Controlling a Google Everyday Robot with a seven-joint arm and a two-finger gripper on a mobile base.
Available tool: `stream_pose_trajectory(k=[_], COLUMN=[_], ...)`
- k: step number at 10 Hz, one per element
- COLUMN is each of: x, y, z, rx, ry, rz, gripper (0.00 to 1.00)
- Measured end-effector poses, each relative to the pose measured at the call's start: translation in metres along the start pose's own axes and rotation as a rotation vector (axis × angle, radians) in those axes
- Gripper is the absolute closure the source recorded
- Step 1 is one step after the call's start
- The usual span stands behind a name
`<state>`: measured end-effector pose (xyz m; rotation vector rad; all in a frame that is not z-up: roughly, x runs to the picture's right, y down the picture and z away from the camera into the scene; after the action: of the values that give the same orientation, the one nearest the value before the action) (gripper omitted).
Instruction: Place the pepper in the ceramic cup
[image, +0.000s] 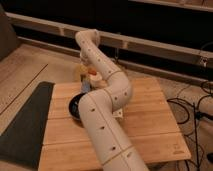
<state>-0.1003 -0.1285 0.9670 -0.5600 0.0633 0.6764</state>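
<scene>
My arm reaches from the bottom of the camera view over the wooden table (150, 120) and bends back down at the far edge. The gripper (83, 64) hangs there, mostly hidden behind the arm's last link. Just below it is a pale cream round shape that looks like the ceramic cup (79, 74). A small red-orange spot beside it, right against the arm, looks like the pepper (93, 73). I cannot tell whether the gripper touches either.
A wide dark bowl (74, 106) sits on the table's left half, partly behind the arm. A light blue bottle-shaped object (95, 80) stands near the cup. A dark mat (22, 125) lies on the floor at the left. Cables (192, 107) run at the right.
</scene>
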Motion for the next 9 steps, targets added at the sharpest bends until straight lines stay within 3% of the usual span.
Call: stream_pose_trajectory(k=[3, 5, 9], x=[0.003, 0.0, -0.026], y=[-0.006, -0.014, -0.017], z=[-0.003, -0.005, -0.004], rx=[0.013, 0.022, 0.016], ry=[-0.001, -0.033, -0.159], rz=[0.021, 0.033, -0.017], gripper=[1.0, 1.0, 1.0])
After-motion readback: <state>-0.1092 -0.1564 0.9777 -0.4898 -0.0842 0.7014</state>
